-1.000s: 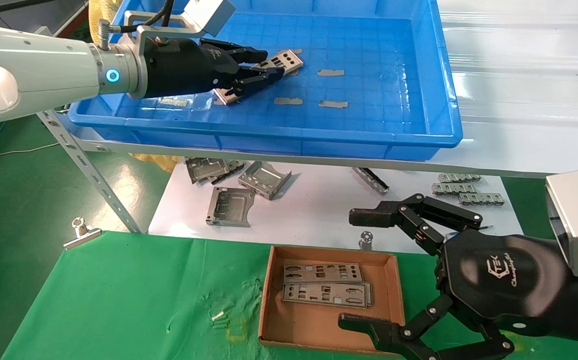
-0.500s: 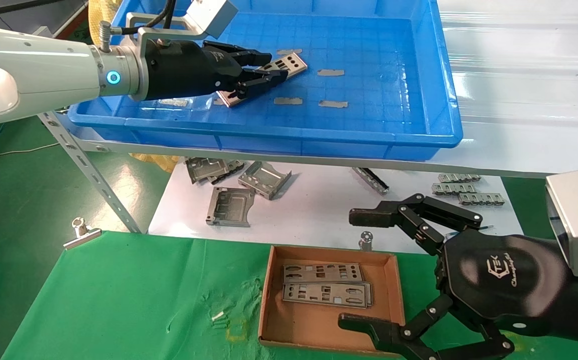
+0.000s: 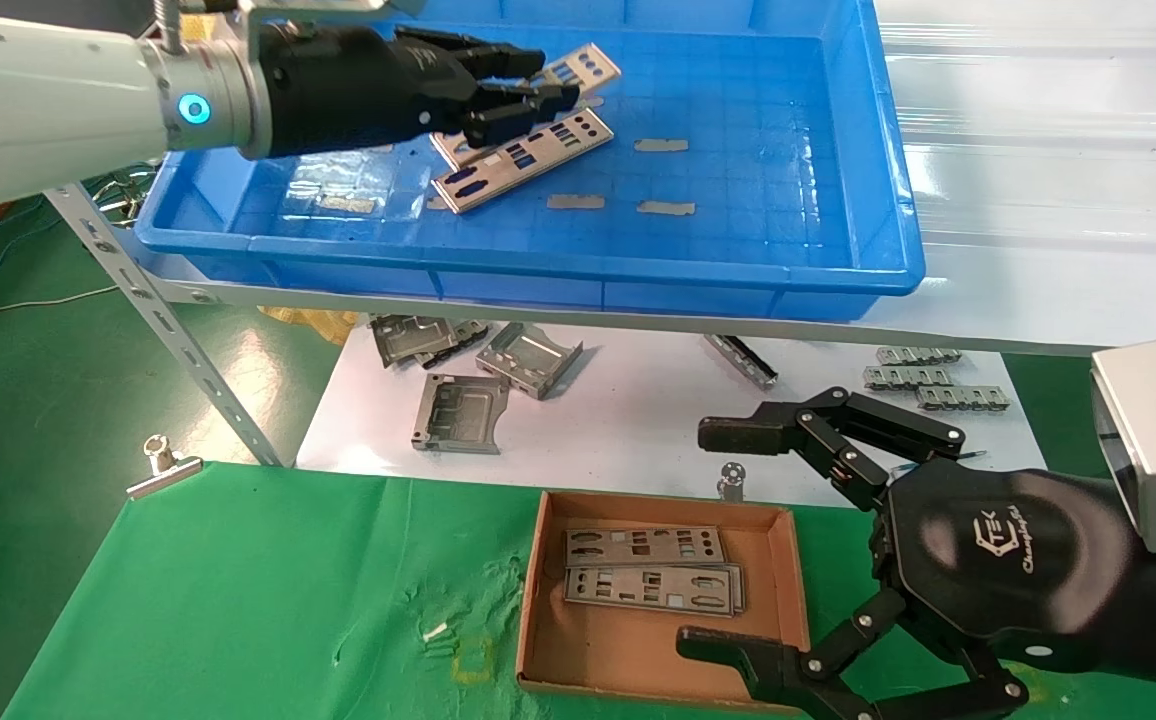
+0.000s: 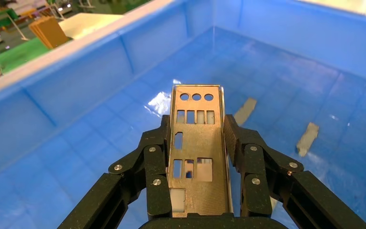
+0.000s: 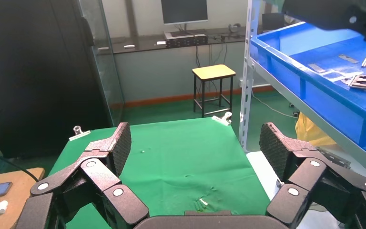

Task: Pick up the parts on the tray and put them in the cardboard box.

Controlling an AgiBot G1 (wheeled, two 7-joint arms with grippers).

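My left gripper (image 3: pixel 545 78) hangs over the far left of the blue tray (image 3: pixel 818 280), shut on a silver part (image 3: pixel 583 66) lifted clear of the floor. The left wrist view shows that part (image 4: pixel 200 143) pinched along its long edges by the left gripper (image 4: pixel 198 126). One more part lies flat on the tray floor just below it. The cardboard box (image 3: pixel 536 590) sits on the green cloth with three parts (image 3: pixel 650 588) stacked inside. My right gripper (image 3: pixel 738 540) hovers open at the box's right side; the right wrist view shows the right gripper (image 5: pixel 195 138) empty.
Grey tape strips (image 3: pixel 660 145) dot the tray floor. Folded metal brackets (image 3: pixel 460 412) and small connector strips (image 3: pixel 933 385) lie on the white sheet under the shelf. A binder clip (image 3: pixel 163 465) holds the cloth's far left corner beside the slanted shelf leg (image 3: pixel 173 335).
The left gripper has risen and drawn back a little with its part, lifting it off the tray floor. One part beneath it now lies uncovered. The right arm has not moved.
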